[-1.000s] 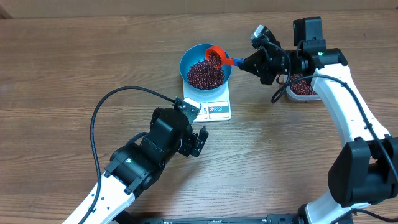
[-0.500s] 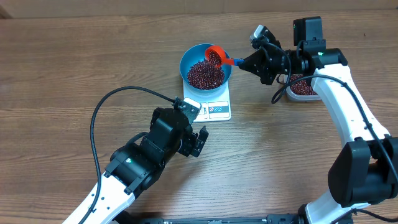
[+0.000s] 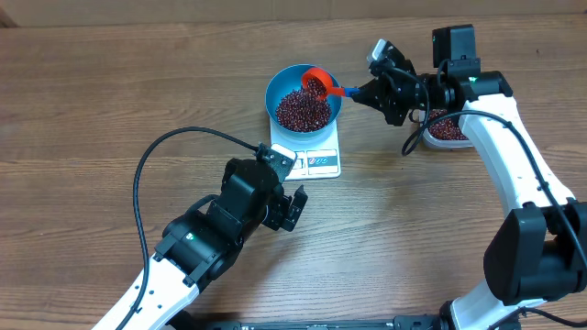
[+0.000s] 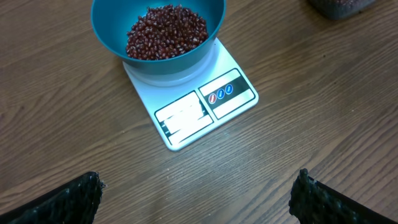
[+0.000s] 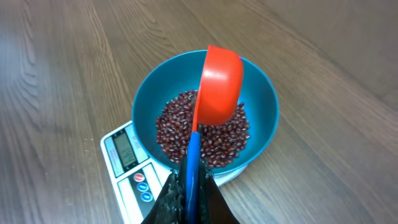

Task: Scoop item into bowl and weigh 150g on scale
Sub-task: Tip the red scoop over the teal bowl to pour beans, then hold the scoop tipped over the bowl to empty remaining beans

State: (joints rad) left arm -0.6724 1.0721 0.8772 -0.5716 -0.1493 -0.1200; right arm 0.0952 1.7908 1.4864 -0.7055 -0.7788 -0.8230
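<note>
Your right gripper [image 3: 362, 92] is clamped on the blue handle of the scoop [image 5: 217, 87] — its two dark fingers [image 5: 177, 199] press the handle between them at the lower edge of the right wrist view. The scoop's red cup hangs over the far-right part of the bowl [image 3: 272, 92], above the rim and tipped toward the inside. From overhead you can see dark grains in the cup's mouth. From the wrist you see only its smooth red back.

The beans [image 4: 166, 31] lie as a loose maroon heap in the bottom of the blue bowl, well below its rim. The bowl sits on the scale [image 4: 186, 134] and covers the far part of the platform. The display and the blue-marked buttons are clear of it on the near edge. The display looks pale, and you cannot read any figure on it.

Your left gripper [image 4: 196, 202] hovers over the bare table [image 3: 110, 82] just short of the scale, jaws spread wide apart and holding nothing; one fingertip shows in each lower corner of the left wrist view. More beans fill the clear tub [image 3: 451, 128] under your right arm — it stands to the right of the scale, apart from it. A black cable [image 3: 147, 160] loops above the left arm.
</note>
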